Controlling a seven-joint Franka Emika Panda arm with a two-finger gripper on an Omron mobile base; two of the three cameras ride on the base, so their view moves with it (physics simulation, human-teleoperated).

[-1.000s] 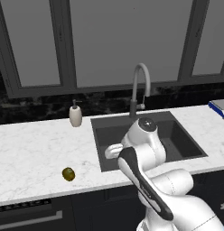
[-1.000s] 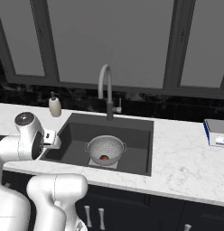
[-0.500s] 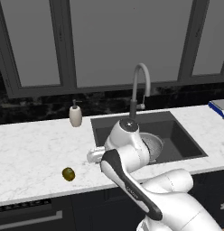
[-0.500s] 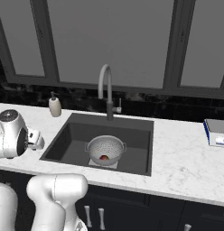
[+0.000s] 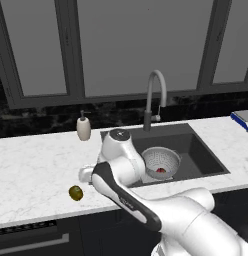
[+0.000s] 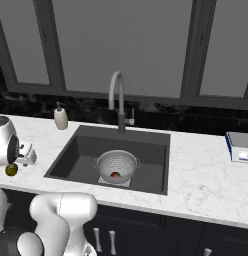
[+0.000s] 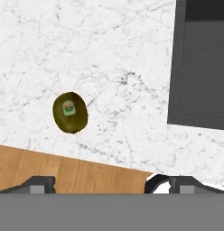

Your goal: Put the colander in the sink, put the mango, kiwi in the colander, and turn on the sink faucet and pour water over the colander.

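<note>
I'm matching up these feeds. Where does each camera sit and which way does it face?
Left base view: behind the arm's left, looking forward and down at the sink; the arm rises lower right.
Right base view: behind its right; the arm shows at left.
Hand view: on the hand, looking down at the kiwi; the tool is open.
Both base views share the colander, mango and faucet.

marble counter (image 5: 41,165), kiwi (image 5: 75,192), soap bottle (image 5: 84,128)

Even, diffuse rendered lighting, moderately bright; no glare. The small olive-brown oval kiwi (image 7: 70,112) at the hand view's centre left casts no visible shadow. All frames slightly soft, undistorted at edges.
</note>
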